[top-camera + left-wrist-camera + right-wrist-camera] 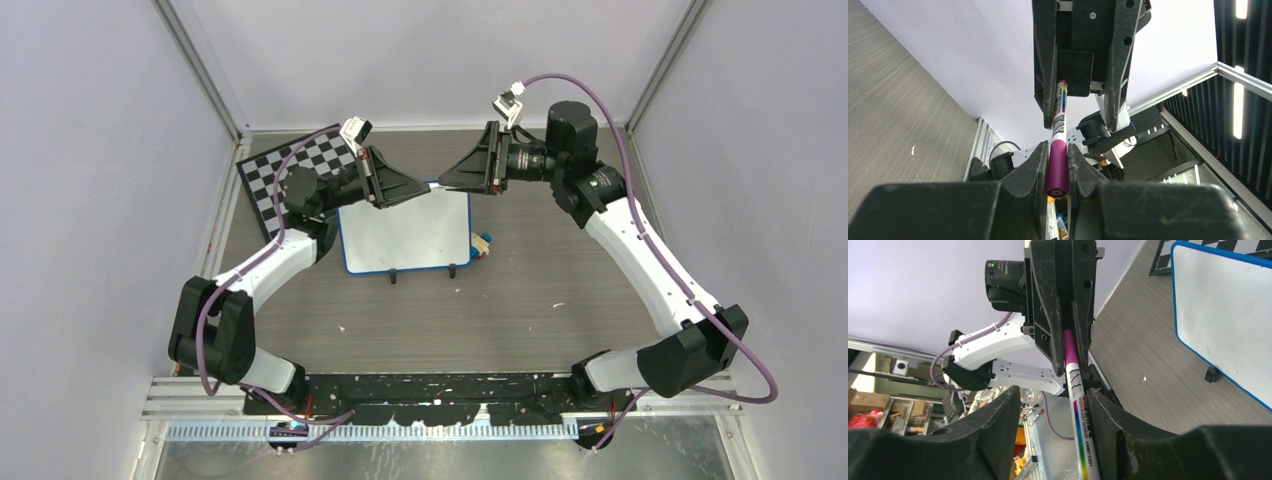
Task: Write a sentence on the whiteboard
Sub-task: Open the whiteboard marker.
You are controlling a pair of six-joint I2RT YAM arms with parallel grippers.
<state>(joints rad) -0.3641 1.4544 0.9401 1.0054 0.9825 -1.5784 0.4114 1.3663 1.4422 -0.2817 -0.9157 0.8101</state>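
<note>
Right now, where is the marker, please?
Top view: the marker hangs over the whiteboard's far edge; left gripper clamps its magenta end, right gripper's fingers flank its barrel.

Top view: left arm (pixel 270 262) and right arm (pixel 640 250) rise from the lower corners and bend inward, their grippers meeting tip to tip at upper centre. Left gripper (pixel 420 192) is clamped on a marker (pixel 1057 172). Right gripper (pixel 447 182) has its jaws apart around the marker's other end.

Whiteboard (pixel 405 232) looks smooth, glossy; table (pixel 500 310) matt wood-grain; marker (pixel 1057 150) glossy plastic.
</note>
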